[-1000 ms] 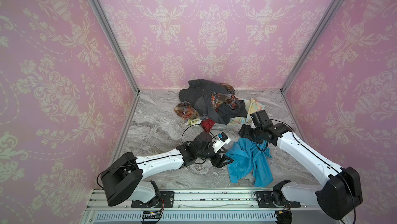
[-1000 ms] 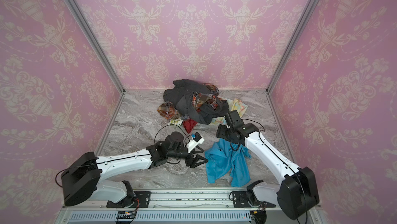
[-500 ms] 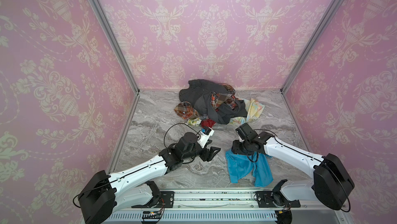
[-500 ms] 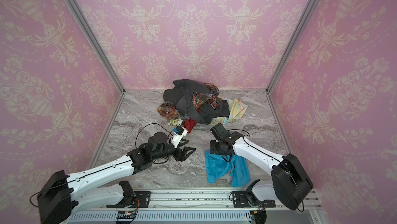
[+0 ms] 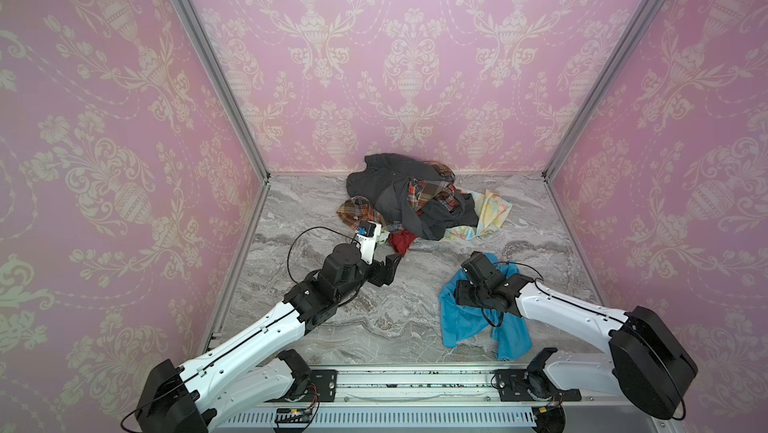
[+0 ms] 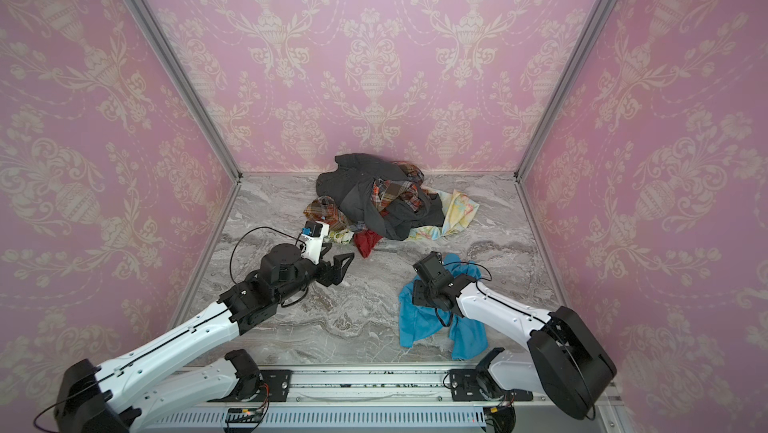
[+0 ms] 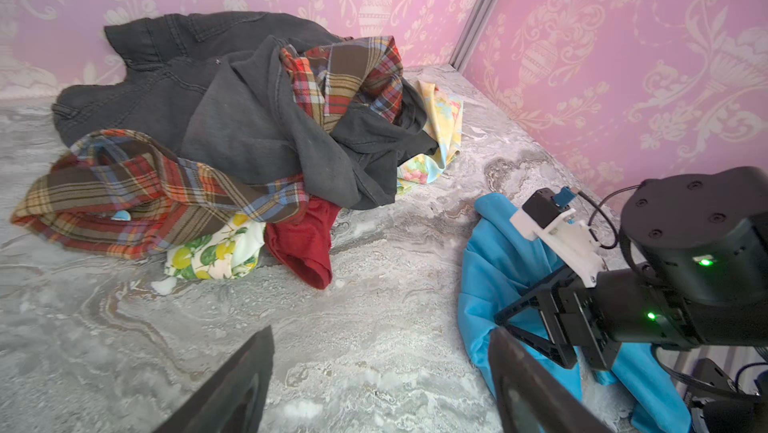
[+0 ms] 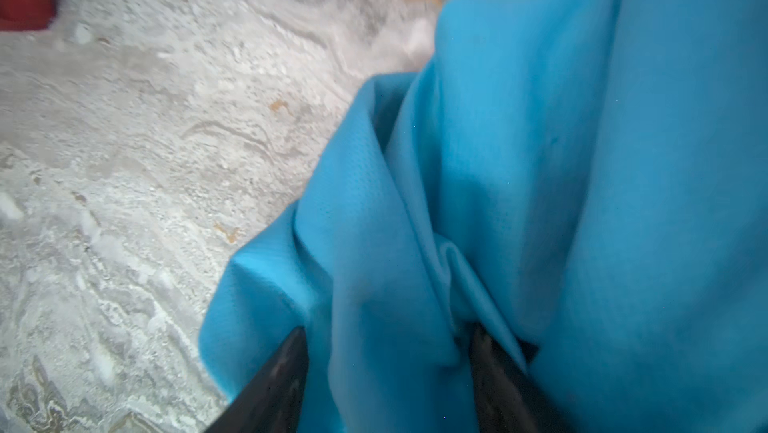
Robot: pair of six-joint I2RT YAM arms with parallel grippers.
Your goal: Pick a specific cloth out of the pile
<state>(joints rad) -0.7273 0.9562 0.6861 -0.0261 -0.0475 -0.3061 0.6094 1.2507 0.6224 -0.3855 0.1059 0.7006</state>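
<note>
- Released and empty: left gripper point(image 7: 380, 335), its dark fingers spread wide above the bare grey marble-patterned tabletop point(image 7: 174, 327).
- Parted as well: right gripper point(image 8: 386, 331), jaws set astride a soft fold of the plain, thin turquoise-blue cloth point(image 8: 540, 161) (fabric loose in the gap, not squeezed flat).
- Directly under and around the right gripper: that turquoise-blue cloth, crumpled on the tabletop and trailing back beneath that arm's wrist, seen in both top views point(image 5: 461, 321).
- Well ahead of both grippers, against the back wall: heaped pile of mixed garments point(image 5: 415, 202), apart from the turquoise-blue cloth.
- Within the pile: dark grey clothing point(image 7: 249, 127) on top, orange-brown plaid fabric point(image 7: 124, 186) low on the left gripper's side, pale yellow floral cloth point(image 5: 492, 210) on the right gripper's side.
- Just ahead of the left gripper's fingertips, at the pile's near edge: small dark red cloth point(image 7: 299, 240), touching a white lemon-print scrap point(image 7: 212, 252).
</note>
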